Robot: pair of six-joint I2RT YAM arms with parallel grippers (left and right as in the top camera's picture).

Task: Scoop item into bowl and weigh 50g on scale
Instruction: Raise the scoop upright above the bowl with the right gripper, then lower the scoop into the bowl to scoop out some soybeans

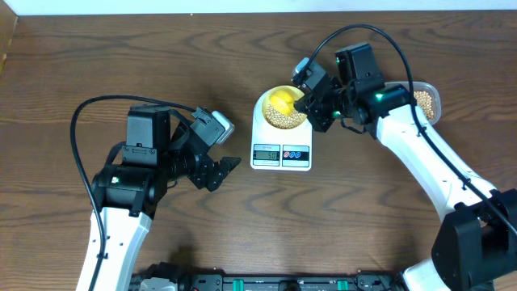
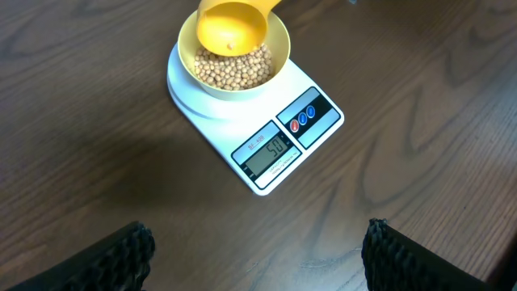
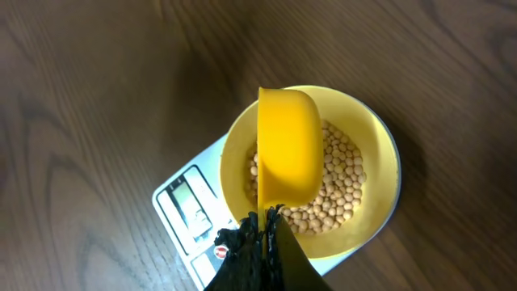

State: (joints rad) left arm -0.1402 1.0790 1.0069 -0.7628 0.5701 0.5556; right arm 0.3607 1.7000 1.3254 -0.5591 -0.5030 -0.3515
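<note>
Upper centre of the overhead frame, the right gripper [image 1: 309,100] is clenched on the handle of a yellow scoop [image 3: 287,145]. The scoop tilts over the bowl [image 3: 386,153] of beans [image 3: 339,190], which sits on the scale [image 2: 279,133]. Lower left, the left gripper [image 1: 222,168] stands released and empty above the counter [image 1: 73,56].

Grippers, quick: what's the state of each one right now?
Left gripper: open, holding nothing.
Right gripper: shut on the yellow scoop by its handle, scoop over the bowl of beans.

Tan beans [image 2: 238,71] partly fill the pale yellow bowl [image 2: 284,44] (upright), which sits on the white scale [image 2: 234,129].
</note>
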